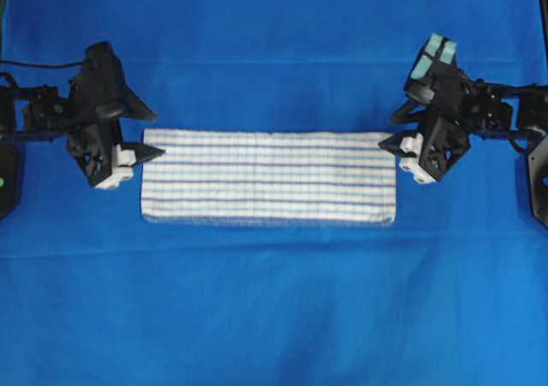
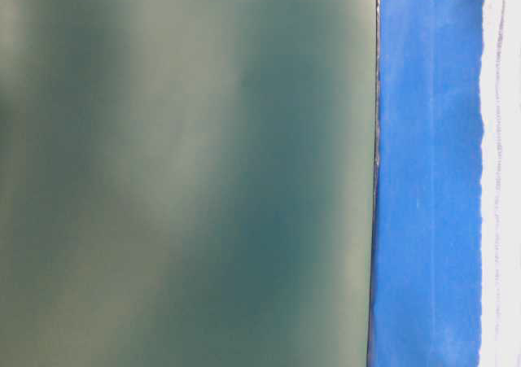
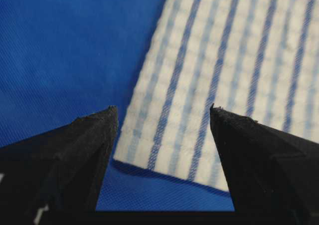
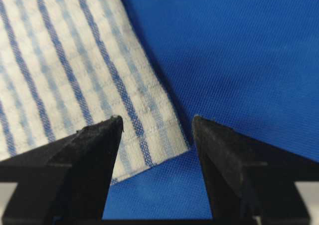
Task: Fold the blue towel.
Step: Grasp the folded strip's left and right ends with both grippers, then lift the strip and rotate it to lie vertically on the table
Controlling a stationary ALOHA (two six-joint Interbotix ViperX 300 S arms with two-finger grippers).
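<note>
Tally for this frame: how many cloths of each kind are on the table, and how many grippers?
Striped white towel: 1
Plain blue cloth underneath: 1
Grippers: 2, the left gripper and the right gripper, both open
Total: 4

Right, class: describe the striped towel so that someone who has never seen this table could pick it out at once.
A large plain blue cloth covers the whole table. In its middle, between the open left gripper and the open right gripper, lies the blue towel, a long flat rectangle. It is the only white thing on the cloth, crossed by thin dark-blue and light-blue stripes.
</note>
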